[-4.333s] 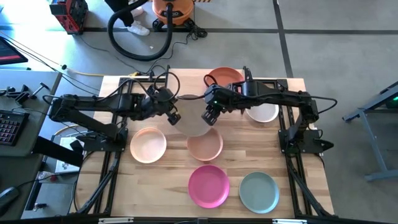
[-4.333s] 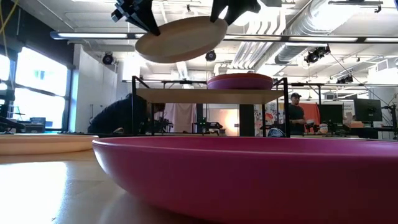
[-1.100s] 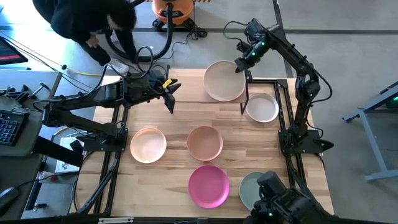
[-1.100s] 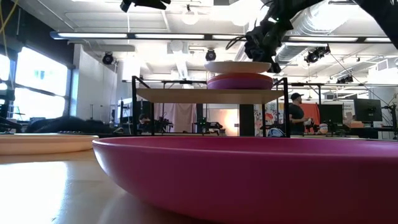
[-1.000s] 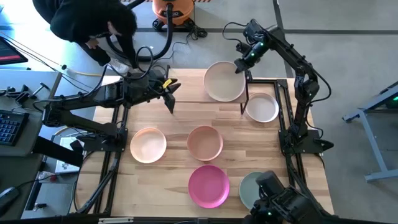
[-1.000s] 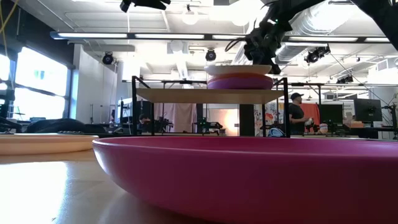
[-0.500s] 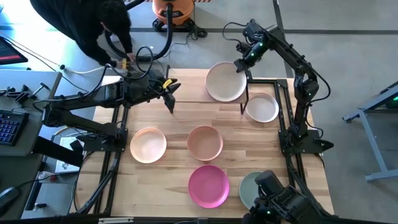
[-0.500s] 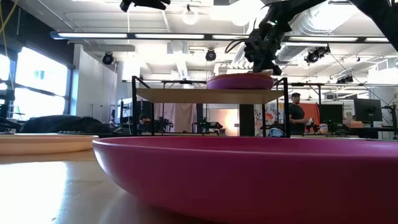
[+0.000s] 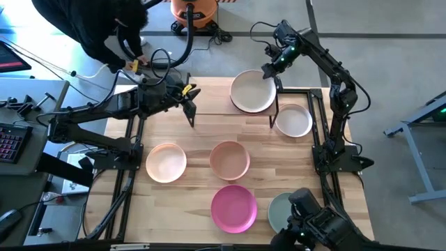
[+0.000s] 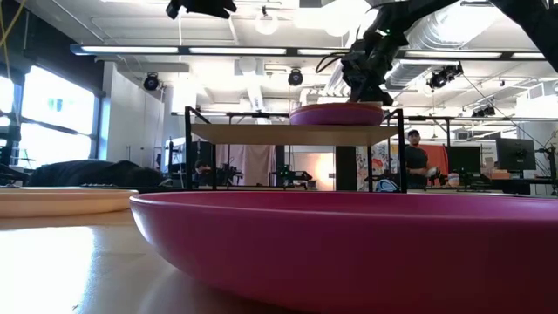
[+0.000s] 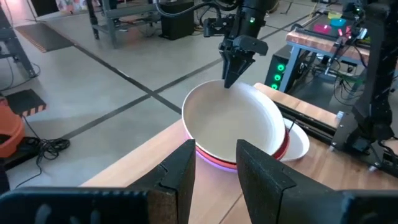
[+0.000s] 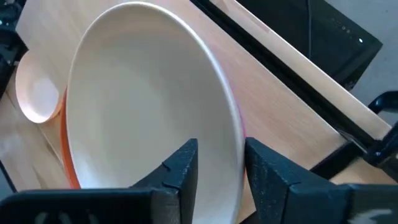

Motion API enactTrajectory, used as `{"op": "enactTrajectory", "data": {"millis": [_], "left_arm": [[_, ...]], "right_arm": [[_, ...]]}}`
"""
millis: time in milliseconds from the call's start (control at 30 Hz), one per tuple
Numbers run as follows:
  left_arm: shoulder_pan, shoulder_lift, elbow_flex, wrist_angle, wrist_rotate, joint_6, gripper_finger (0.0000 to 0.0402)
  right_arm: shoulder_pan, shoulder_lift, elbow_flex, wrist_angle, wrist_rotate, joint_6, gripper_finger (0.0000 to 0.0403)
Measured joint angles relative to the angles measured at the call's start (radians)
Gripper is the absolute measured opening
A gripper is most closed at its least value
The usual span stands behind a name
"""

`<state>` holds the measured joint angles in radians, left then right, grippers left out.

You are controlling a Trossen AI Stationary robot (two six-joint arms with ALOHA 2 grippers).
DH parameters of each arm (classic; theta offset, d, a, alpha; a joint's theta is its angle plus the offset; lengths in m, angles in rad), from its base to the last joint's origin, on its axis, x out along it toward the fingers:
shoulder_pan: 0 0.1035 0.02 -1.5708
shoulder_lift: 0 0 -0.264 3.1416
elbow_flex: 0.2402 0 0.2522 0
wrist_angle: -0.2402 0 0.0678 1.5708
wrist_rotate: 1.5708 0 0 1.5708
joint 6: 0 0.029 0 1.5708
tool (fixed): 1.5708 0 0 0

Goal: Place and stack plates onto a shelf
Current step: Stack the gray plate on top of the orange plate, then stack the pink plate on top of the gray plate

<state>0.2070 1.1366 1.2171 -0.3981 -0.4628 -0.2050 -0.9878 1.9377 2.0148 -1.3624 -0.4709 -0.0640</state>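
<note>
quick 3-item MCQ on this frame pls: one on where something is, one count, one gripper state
1. Where is the pale beige plate?
A. on top of the stack on the shelf
B. on the table beside the magenta plate
C. in the left gripper

2. How many plates lie on the tabletop in the high view?
A. two
B. five
C. eight

3. The right gripper is:
A. over the teal plate
B. at the beige plate's rim
C. parked off the table

Answers: 1 A, it tops the purple plate in the low view. 2 B: white, cream, tan-pink, magenta, teal. 3 B, its fingers straddle the rim in the right wrist view.
</note>
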Motion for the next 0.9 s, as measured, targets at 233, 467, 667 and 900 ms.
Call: {"op": "enactTrajectory", "data": {"millis": [233,467,667,900], "left_arm": [[0.016,0.0,0.0,0.0,0.01,0.0,0.0106],[0.016,0.0,0.0,-0.007,0.033,0.002,0.0106],[0.008,0.0,0.0,-0.099,0.062,0.007,0.0106],[-0.03,0.0,0.0,-0.229,0.152,-0.056,0.0106]], "right_arm": [[-0.017,-0.003,0.011,-0.02,0.001,-0.011,0.011],[-0.027,-0.004,0.138,-0.085,-0.001,-0.015,0.011],[0.042,-0.005,0.233,-0.213,-0.008,-0.037,0.011],[0.214,-0.022,0.229,-0.209,-0.008,-0.044,0.011]]}}
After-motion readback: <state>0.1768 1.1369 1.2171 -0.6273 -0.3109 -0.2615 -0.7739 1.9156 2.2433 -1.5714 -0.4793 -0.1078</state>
